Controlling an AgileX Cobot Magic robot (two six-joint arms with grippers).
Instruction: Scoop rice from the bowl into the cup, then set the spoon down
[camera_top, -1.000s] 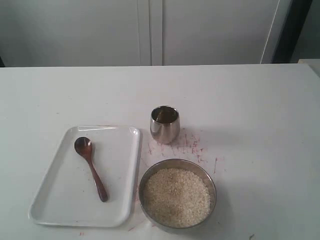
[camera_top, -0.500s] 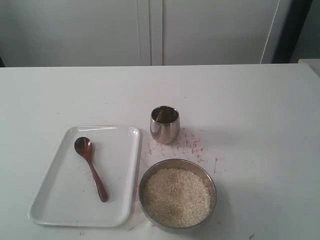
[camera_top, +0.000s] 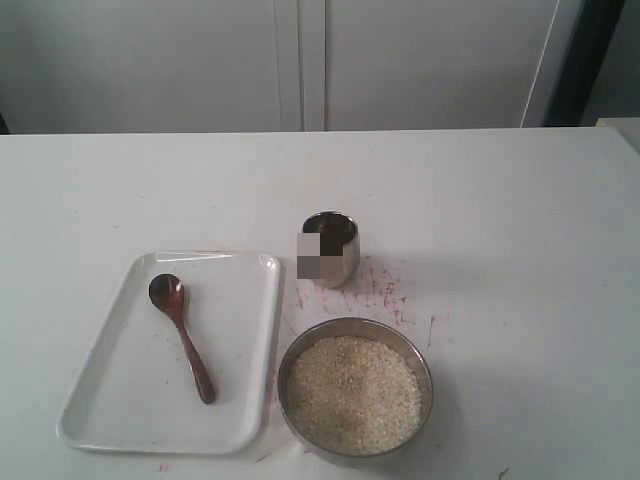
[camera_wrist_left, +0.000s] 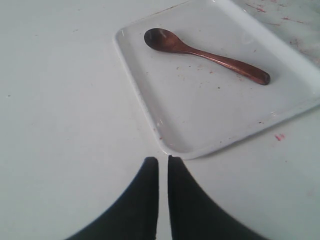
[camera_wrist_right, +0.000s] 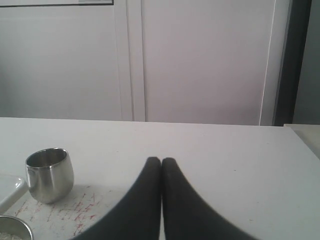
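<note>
Spoon lying flat on the white tray, left of the bowl of rice, left end effector slightly open and empty, poised over the table near a tray corner, spoon apart from it, right end effector clenched, empty, cup nearby

The spoon is reddish-brown, the tray white, the rice off-white, the table red-flecked.
</note>
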